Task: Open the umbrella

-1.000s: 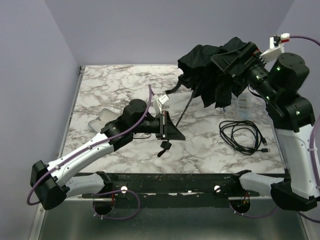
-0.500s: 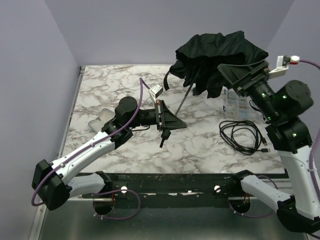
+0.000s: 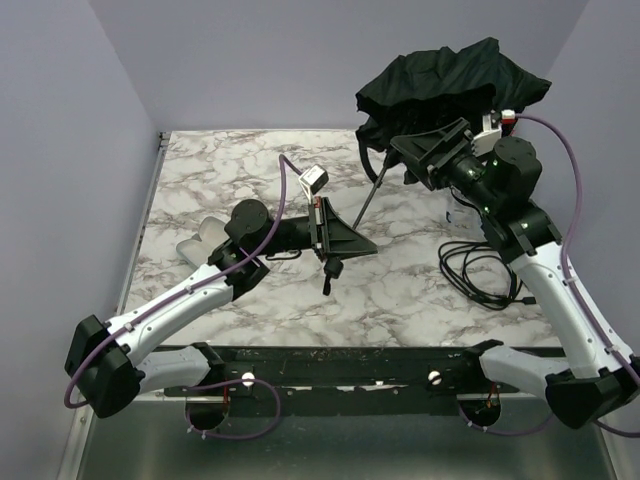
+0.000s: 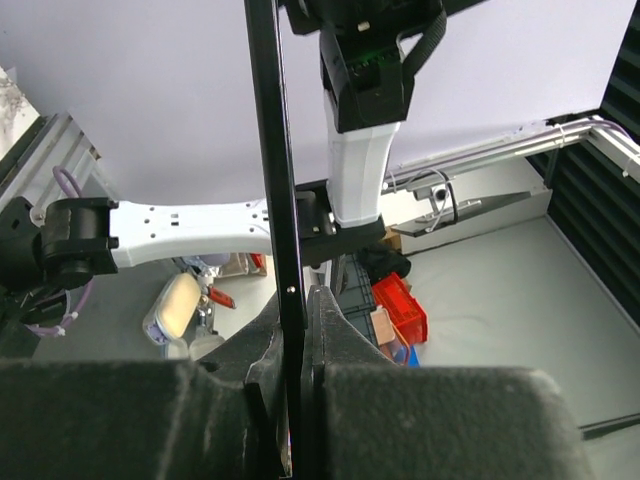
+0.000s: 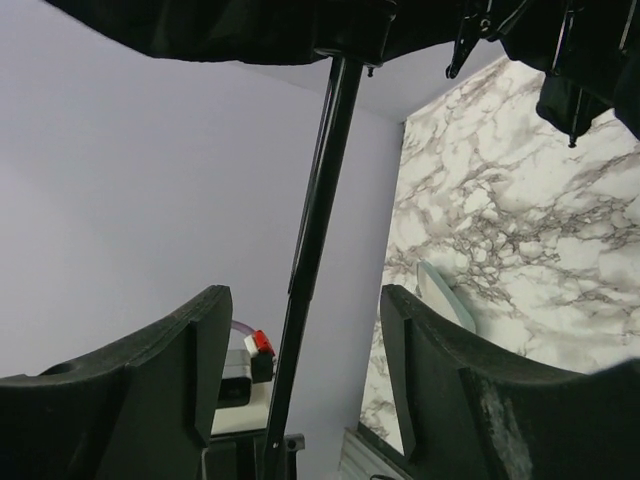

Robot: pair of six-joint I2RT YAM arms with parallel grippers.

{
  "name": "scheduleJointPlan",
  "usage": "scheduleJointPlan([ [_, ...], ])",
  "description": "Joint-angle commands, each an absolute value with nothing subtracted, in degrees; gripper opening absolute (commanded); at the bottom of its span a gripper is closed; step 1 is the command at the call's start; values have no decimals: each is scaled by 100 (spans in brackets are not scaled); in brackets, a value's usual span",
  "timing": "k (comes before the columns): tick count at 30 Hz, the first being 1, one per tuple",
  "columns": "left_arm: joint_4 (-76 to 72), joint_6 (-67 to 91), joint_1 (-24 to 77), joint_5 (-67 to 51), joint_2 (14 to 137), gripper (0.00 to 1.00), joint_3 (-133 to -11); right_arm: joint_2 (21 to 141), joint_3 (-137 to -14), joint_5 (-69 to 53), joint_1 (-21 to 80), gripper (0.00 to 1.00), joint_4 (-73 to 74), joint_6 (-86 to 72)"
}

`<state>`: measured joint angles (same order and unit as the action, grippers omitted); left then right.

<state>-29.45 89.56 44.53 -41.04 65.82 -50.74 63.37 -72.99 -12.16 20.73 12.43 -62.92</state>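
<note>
Left gripper [image 4: 296,330] clamps the umbrella [image 3: 450,80] shaft [image 4: 268,150]; right gripper [image 5: 305,300] gapes beneath its canopy [image 5: 250,25].

Umbrella [image 3: 455,80]: canopy of matt black cloth, creased; shaft [image 5: 318,210] of smooth dark metal, faintly sheened. Table [image 3: 230,170]: smooth marble-patterned top, white veined grey. Cable [image 3: 485,270], at 3 o'clock: black, smooth. Right gripper [image 5: 305,300]: matt black plastic, finely grained.
</note>
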Motion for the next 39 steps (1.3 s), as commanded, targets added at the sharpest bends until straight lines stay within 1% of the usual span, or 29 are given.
scheduleJointPlan([
  [1, -3961, 8736, 4591, -4204, 6580, 0, -5159, 6641, -7412, -1409, 2308, 64, 711, -6386],
  [2, -3971, 8741, 4612, -4216, 6596, 0, -5152, 6713, -7464, -1390, 2390, 61, 691, -6361],
  [5, -4068, 8765, 4665, -4228, 6633, 0, -5116, 6957, -7587, -1304, 2657, 47, 734, -6207],
  [7, -4069, 8736, 4681, -4254, 6636, 0, -5099, 7007, -7580, -1244, 2817, 30, 788, -6071],
  [9, -3956, 8636, 4683, -4275, 6599, 0, -5060, 6972, -7495, -1194, 2877, 5, 837, -5979],
  [10, -3804, 8559, 4680, -4273, 6556, 0, -5046, 6936, -7466, -1176, 2890, 1, 894, -5934],
  [13, -3192, 8101, 4680, -4208, 6421, 0, -5045, 6892, -7506, -1173, 2905, 1, 1202, -5755],
  [14, -2854, 7910, 4685, -4140, 6346, 2, -5060, 6894, -7575, -1173, 2907, 1, 1383, -5685],
  [15, -2477, 7667, 4681, -4062, 6286, 9, -5088, 6916, -7664, -1188, 2909, 1, 1584, -5604],
  [16, -2157, 7488, 4682, -3953, 6215, 24, -5116, 6934, -7737, -1206, 2918, 1, 1734, -5547],
  [17, -1802, 7240, 4677, -3845, 6139, 35, -5144, 6952, -7808, -1221, 2918, 1, 1891, -5480],
  [19, -1326, 6882, 4677, -3677, 6039, 63, -5181, 6949, -7898, -1228, 2918, 1, 2144, -5407],
  [20, -1122, 6713, 4680, -3605, 6003, 80, -5200, 6938, -7933, -1223, 2925, 1, 2235, -5376],
  [21, -871, 6566, 4681, -3494, 5971, 90, -5247, 6926, -7945, -1212, 2927, 1, 2317, -5364],
  [22, -681, 6375, 4678, -3397, 5945, 98, -5290, 6902, -7946, -1194, 2927, 1, 2365, -5359],
  [25, -52, 5932, 4681, -3158, 5898, 99, -5452, 6853, -7944, -1183, 2935, 1, 2502, -5331],
  [28, 909, 5433, 4689, -2833, 5979, 99, -5872, 6873, -8004, -1148, 2947, 1, 2781, -5272],
  [32, 1702, 4959, 4750, -2359, 6081, 99, -6283, 6884, -8018, -965, 2991, 1, 3081, -5242],
  [39, 2916, 4238, 5174, -1176, 6254, 96, -6959, 7319, -8329, -500, 3336, 1, 3818, -5052],
])
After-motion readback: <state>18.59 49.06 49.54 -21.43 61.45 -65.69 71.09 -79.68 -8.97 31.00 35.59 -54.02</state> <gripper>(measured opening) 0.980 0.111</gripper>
